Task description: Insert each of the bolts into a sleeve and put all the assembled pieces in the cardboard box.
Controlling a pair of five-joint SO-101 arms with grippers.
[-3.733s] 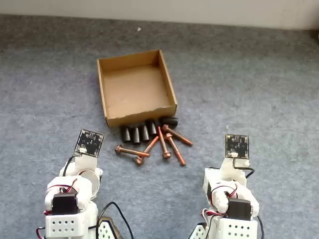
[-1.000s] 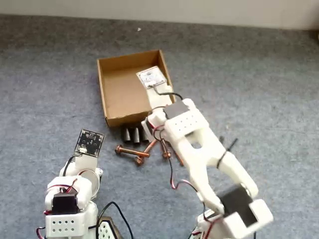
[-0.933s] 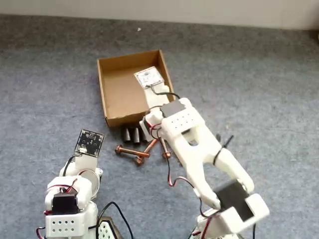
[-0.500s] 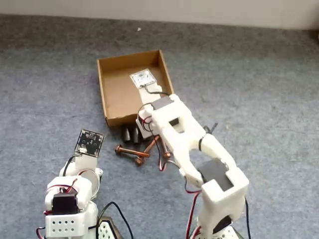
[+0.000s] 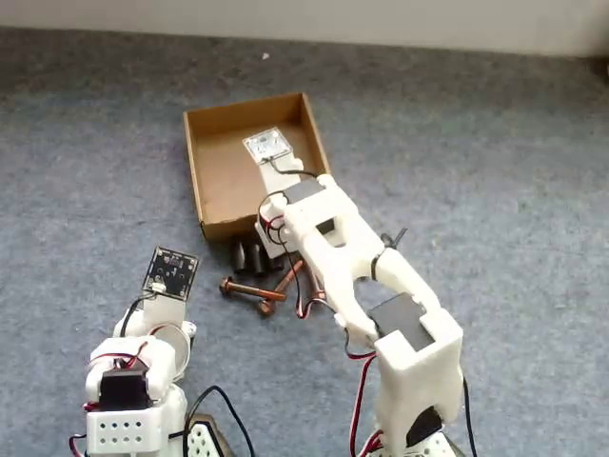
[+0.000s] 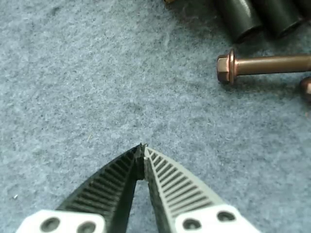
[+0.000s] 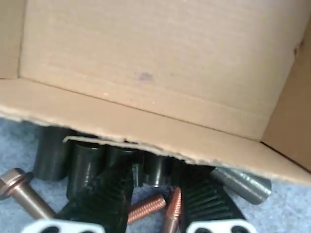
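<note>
- None of the bolts sits in a sleeve, as far as we can see. They lie loose on the grey carpet just in front of the box, some crossing one another and some hidden under the right arm.
- Beside them, the black sleeves are lined up against the outside of the box's near wall, and each one we can make out has no bolt in it.
- What we can see of the cardboard box floor is bare, with no assembled piece on it; the right arm's wrist covers one part.
- Down at the sleeve row, close to the box wall, the right gripper has its jaws parted. Sleeves and two threaded bolt ends lie between them, and we judge that nothing is gripped yet.
- Over bare carpet near one bolt head, the left gripper has its tips pressed together on nothing.
- We judge the task to be at its very start. A first pick is being lined up, and every insertion and every trip to the box is yet to be done.
</note>
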